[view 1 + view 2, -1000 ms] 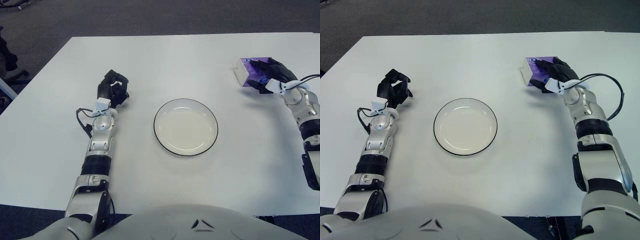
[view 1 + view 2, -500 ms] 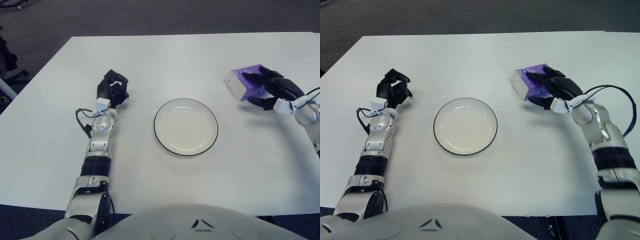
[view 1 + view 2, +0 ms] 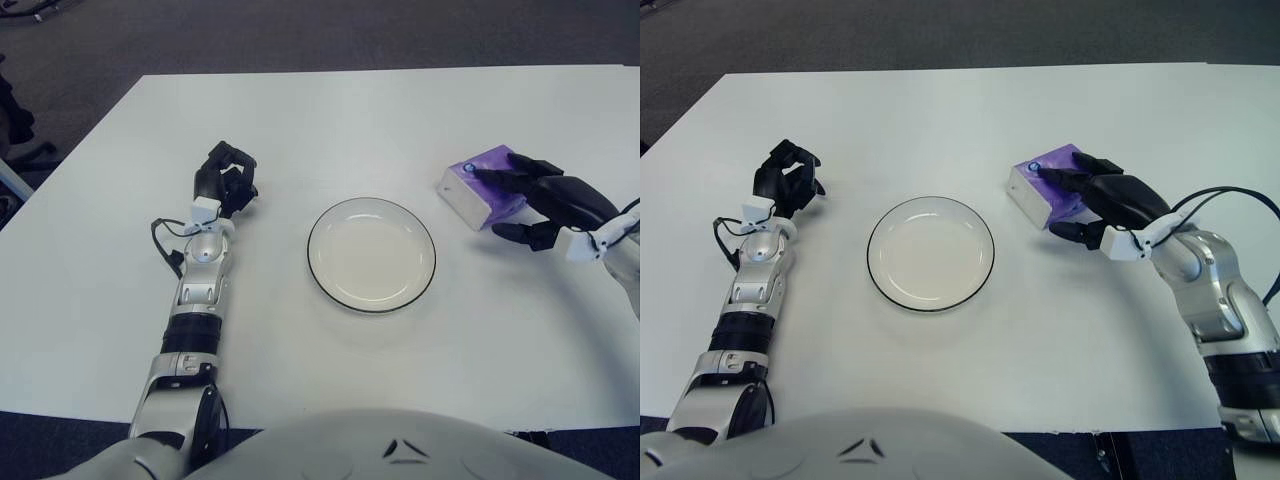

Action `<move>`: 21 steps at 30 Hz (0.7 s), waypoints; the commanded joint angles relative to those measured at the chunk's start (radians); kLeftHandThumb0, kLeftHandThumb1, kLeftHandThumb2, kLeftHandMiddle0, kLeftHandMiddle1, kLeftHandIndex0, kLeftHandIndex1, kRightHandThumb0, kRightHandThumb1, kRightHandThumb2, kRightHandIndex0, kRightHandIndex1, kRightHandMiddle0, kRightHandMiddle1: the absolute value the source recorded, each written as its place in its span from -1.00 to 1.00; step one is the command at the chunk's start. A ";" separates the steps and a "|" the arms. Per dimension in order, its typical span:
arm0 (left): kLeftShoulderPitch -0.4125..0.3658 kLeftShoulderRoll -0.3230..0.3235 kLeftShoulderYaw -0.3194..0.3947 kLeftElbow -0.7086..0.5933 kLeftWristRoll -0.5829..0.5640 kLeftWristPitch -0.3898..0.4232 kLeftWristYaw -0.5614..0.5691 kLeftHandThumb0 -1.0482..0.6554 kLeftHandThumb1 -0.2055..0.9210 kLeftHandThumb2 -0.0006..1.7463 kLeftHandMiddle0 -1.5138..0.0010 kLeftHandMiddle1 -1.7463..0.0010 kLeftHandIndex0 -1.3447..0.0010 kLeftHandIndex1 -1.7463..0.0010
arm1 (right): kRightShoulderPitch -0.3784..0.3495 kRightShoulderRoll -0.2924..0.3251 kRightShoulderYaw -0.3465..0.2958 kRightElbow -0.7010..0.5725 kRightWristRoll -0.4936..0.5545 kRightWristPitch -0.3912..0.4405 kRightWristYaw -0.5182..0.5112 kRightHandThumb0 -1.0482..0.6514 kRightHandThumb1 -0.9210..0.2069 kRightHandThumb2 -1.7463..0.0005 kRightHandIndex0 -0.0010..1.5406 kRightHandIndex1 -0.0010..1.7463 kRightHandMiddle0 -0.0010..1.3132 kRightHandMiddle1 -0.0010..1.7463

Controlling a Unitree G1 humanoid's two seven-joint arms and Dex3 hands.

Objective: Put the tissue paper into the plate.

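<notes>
A purple and white tissue pack (image 3: 478, 190) is held in my right hand (image 3: 540, 200), resting on the white table, just right of the plate. The hand's fingers are curled over its top and near side. The white plate (image 3: 371, 254) with a dark rim sits at the table's middle and holds nothing. In the right eye view the pack (image 3: 1045, 186) is close to the plate's (image 3: 930, 253) right rim. My left hand (image 3: 224, 180) hovers just above the table left of the plate, fingers curled, holding nothing.
The white table (image 3: 320, 120) spans the view; its far edge meets a dark carpeted floor (image 3: 300, 35). A black cable (image 3: 1230, 195) loops by my right wrist.
My right hand has moved the tissue pack from the table's far right leftward and nearer, toward the plate. The left hand has not moved.
</notes>
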 commanded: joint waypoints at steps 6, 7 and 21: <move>0.120 -0.042 -0.010 0.095 0.012 0.004 0.015 -0.20 1.00 -0.43 -0.16 -1.00 0.08 -1.00 | 0.004 -0.003 -0.026 -0.019 -0.027 -0.025 -0.011 -0.77 -1.00 0.16 -0.42 -0.99 -0.37 -0.98; 0.118 -0.042 -0.010 0.097 0.012 0.004 0.015 -0.20 1.00 -0.43 -0.16 -1.00 0.08 -1.00 | 0.000 0.000 -0.026 -0.016 -0.032 -0.032 -0.020 -0.77 -1.00 0.17 -0.42 -0.99 -0.37 -0.98; 0.117 -0.044 -0.010 0.103 0.017 -0.004 0.016 -0.20 1.00 -0.43 -0.16 -1.00 0.07 -1.00 | -0.076 0.027 -0.019 0.018 -0.127 -0.087 -0.146 -0.76 -1.00 0.22 -0.54 -1.00 -0.40 -0.99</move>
